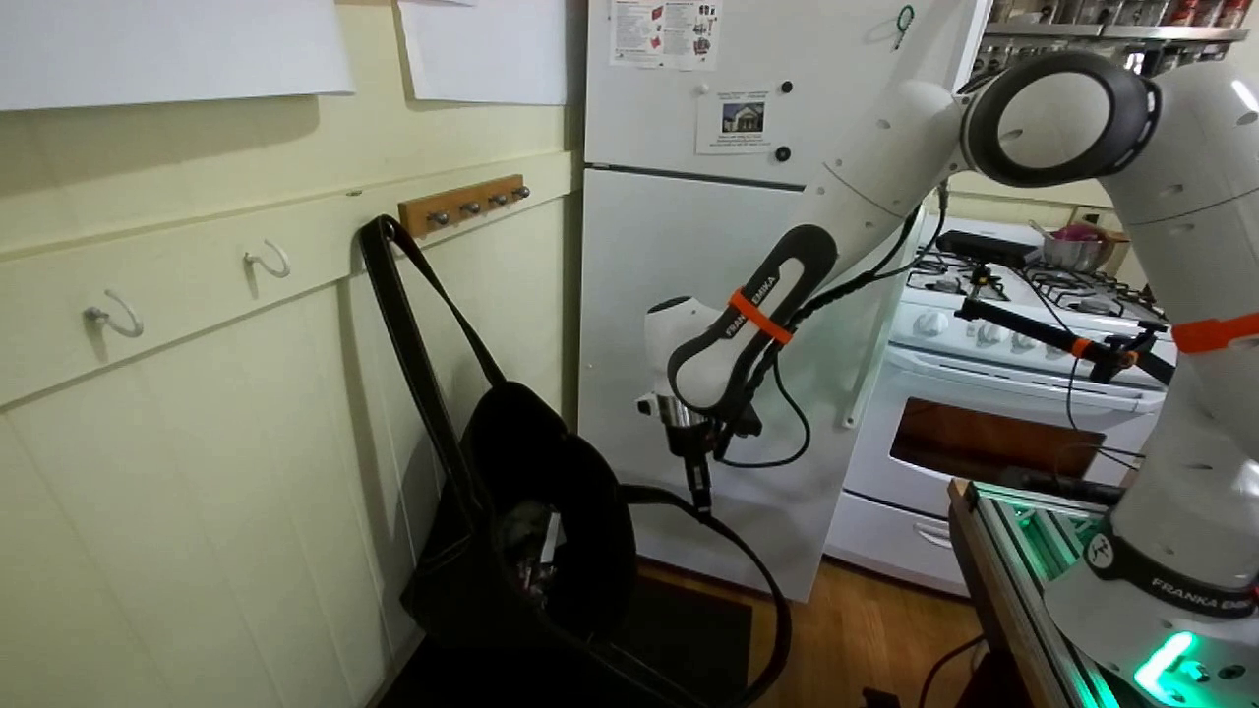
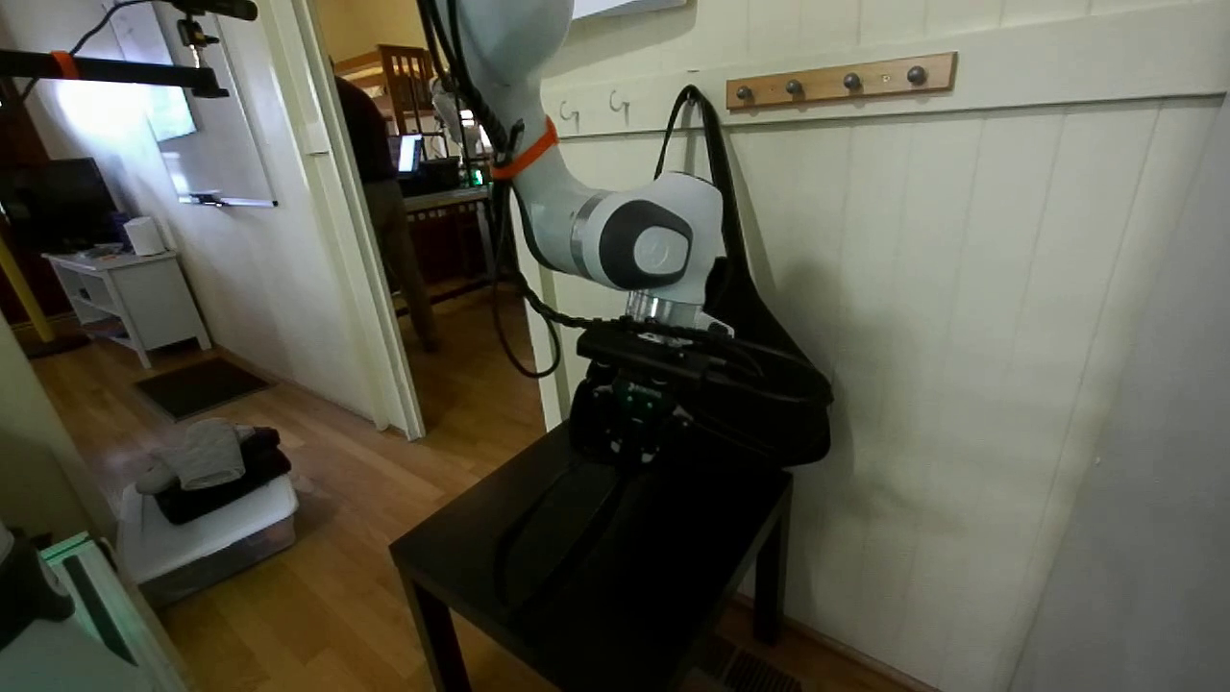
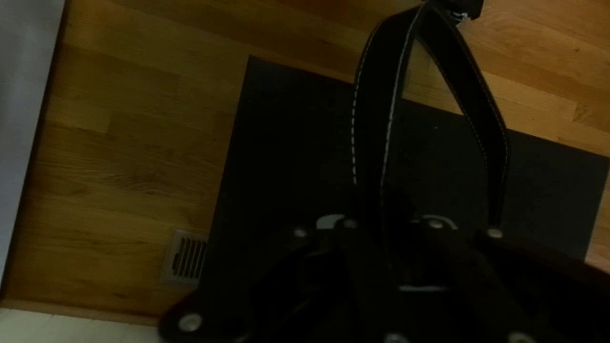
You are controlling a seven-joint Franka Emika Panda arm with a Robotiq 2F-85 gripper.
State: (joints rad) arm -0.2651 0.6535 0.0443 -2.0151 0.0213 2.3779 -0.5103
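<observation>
A black bag hangs by a shoulder strap from the wall; it also shows in an exterior view. Its mouth gapes open, with pale, unclear contents inside. A second, looped strap sticks out from the bag. My gripper points down and its fingertips meet this strap. In the wrist view, the white-stitched strap runs down to between the fingers. The fingers are a little apart, but it is too dark to tell whether they clamp it.
A low black table stands under the bag. A white fridge stands behind the arm, with a stove beyond. White hooks and a wooden peg rack line the wall. A lidded bin with cloths sits on the floor.
</observation>
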